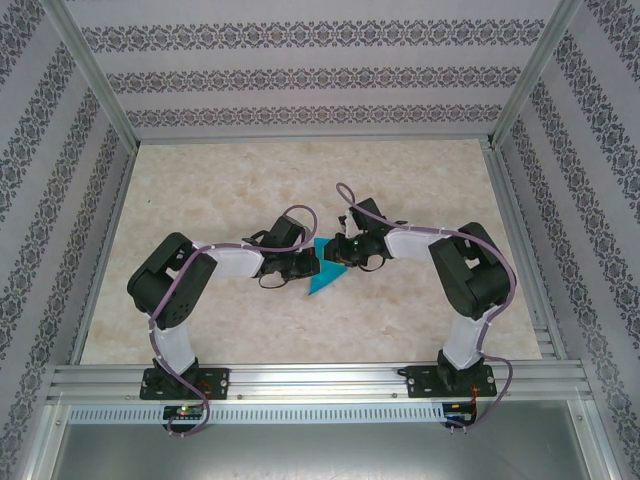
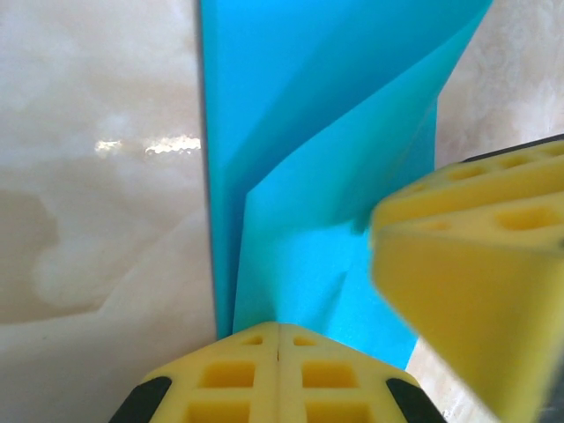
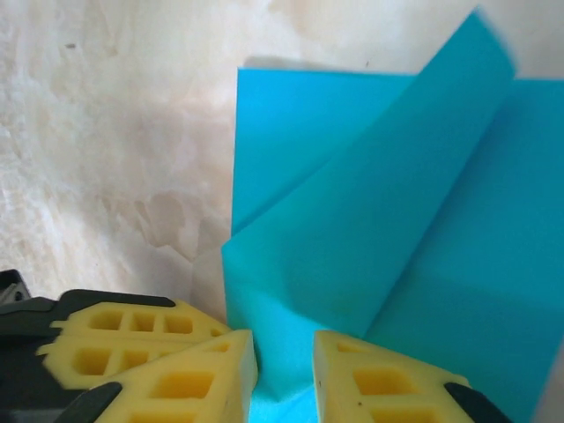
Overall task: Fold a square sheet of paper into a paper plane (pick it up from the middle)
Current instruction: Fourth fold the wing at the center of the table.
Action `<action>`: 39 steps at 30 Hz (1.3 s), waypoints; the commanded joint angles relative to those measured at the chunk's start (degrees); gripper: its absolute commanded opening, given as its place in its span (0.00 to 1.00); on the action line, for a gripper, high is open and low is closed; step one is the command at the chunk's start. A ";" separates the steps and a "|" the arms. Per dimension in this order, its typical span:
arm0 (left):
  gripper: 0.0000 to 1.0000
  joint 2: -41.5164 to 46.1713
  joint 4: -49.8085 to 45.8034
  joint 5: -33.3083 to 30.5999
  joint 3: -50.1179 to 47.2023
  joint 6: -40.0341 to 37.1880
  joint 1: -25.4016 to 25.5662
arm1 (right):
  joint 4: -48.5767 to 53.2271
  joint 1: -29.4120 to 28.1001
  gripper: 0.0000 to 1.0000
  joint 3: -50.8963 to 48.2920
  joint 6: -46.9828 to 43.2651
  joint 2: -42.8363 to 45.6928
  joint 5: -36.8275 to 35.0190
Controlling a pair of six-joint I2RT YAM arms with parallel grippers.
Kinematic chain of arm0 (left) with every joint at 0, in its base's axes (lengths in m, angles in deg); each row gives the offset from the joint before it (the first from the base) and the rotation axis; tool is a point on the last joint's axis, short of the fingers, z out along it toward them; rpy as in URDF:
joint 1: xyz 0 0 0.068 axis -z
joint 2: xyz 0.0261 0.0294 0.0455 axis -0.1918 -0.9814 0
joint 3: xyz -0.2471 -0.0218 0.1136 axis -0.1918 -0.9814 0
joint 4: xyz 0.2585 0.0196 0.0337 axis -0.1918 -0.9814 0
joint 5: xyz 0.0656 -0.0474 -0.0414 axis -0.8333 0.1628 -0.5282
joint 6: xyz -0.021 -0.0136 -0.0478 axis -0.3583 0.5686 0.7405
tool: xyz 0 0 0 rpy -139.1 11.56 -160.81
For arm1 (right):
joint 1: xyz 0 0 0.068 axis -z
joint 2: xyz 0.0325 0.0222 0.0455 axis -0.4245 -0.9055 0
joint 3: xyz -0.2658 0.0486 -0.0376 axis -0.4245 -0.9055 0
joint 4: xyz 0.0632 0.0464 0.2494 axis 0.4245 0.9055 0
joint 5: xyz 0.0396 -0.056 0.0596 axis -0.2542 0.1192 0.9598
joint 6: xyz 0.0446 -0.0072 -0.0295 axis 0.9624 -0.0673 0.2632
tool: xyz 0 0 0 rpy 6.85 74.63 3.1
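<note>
Paper (image 1: 326, 274): blue sheet, part-folded, sitting mid-tabletop between the two arms. One pointed corner pokes out toward the near side.
Tabletop (image 1: 220, 180): pale marbled surface, and the paper is the one bright thing on it.
Left gripper (image 2: 278, 328): it comes in from the left with jaws pressed tight together, the yellow pads meeting on the paper's edge. The sheet fans away from them with a sharp crease running up it.
Right gripper (image 3: 284, 352): it comes in from the right with jaws apart. There's a clear gap between the pads and blue paper shows in it; whether the pads touch the sheet, I can't tell.
Spacing: the two grippers are very close, almost nose to nose over the paper.
</note>
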 commanded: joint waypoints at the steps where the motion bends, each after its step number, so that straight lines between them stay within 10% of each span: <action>1: 0.05 1.13 -3.18 -0.52 -0.50 -1.28 -0.35 | 2.33 0.51 0.26 2.26 -1.41 1.17 -2.06; 39: 0.10 1.67 -1.53 4.20 3.80 -0.70 -1.58 | 2.23 -0.54 0.17 5.48 -2.87 -7.37 0.56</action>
